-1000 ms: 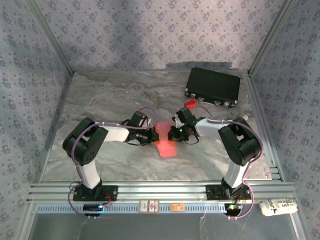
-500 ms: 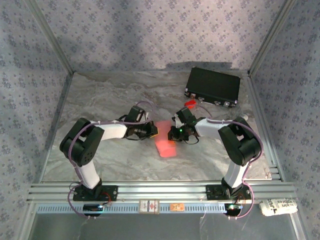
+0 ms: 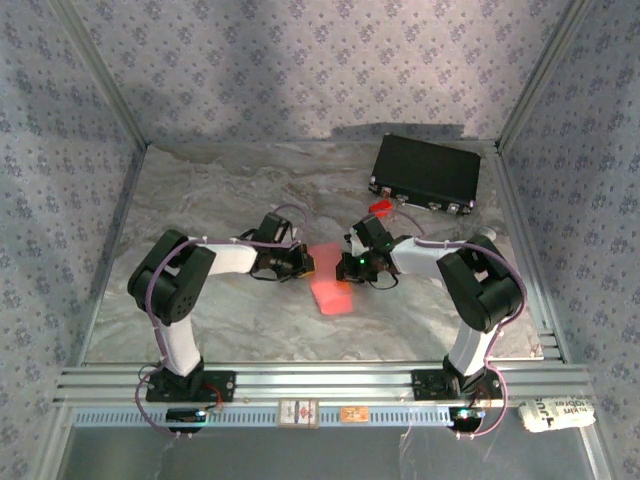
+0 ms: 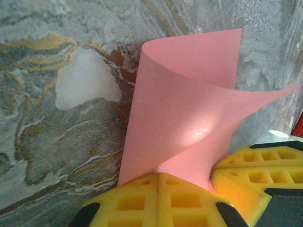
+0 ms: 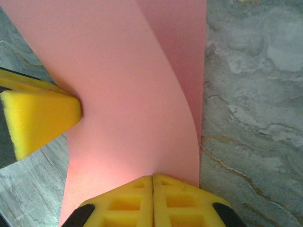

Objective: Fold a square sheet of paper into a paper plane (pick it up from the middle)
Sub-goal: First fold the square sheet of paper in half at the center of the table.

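Two pairs of fingers (image 4: 137, 201), pinching pink paper (image 4: 180, 118)

Grey marbled worktop (image 3: 200, 190), veined in white and, seen close, in gold-brown; closed in by patterned walls (image 3: 300, 70) at the back and both sides, and by an aluminium rail (image 3: 320, 380) along the near edge; carries a black case (image 3: 427, 170) flat at the far right, set slightly askew; just in front of it, a small red block (image 3: 380, 208); near the middle, a salmon-pink sheet of paper (image 3: 331, 285), near end low against the surface, far part curling up off it.
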### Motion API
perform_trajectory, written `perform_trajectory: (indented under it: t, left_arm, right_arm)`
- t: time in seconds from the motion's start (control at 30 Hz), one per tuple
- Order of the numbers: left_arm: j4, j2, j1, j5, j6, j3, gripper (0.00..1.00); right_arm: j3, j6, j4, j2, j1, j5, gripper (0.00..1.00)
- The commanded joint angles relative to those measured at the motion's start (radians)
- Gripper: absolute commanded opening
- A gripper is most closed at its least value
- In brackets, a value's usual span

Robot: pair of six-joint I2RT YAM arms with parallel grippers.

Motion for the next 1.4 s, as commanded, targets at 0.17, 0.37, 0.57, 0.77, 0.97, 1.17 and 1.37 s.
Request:
perform_trajectory:
  t: [0.17,0.37,0.57,0.77,0.97,1.17,1.37]
  left_arm:
    - [-0.069,-0.006,0.012,0.012,0.041,0.094,0.04]
    - [-0.062,0.062,0.025,0.007,0.042,0.102,0.03]
    - [-0.049,0.100,0.042,-0.014,0.048,0.076,0.03]
    - [-0.068,0.094,0.050,0.002,0.045,0.108,0.02]
    - [-0.122,0.085,0.054,0.020,0.066,0.191,0.02]
    - [-0.128,0.130,0.060,0.034,0.074,0.223,0.01]
    - [-0.129,0.176,0.067,0.013,0.072,0.200,0.01]
  right_arm:
    - [-0.051,0.003,-0.125,0.028,-0.010,0.095,0.08]
    - [-0.059,0.013,-0.109,0.028,-0.009,0.092,0.08]
    - [-0.068,0.017,-0.105,0.025,-0.008,0.092,0.08]
    - [-0.071,0.016,-0.103,0.022,-0.008,0.094,0.08]
    - [-0.071,0.016,-0.103,0.023,-0.008,0.097,0.08]
    - [-0.077,0.018,-0.099,0.023,-0.009,0.098,0.08]
    - [-0.078,0.018,-0.098,0.023,-0.007,0.097,0.08]
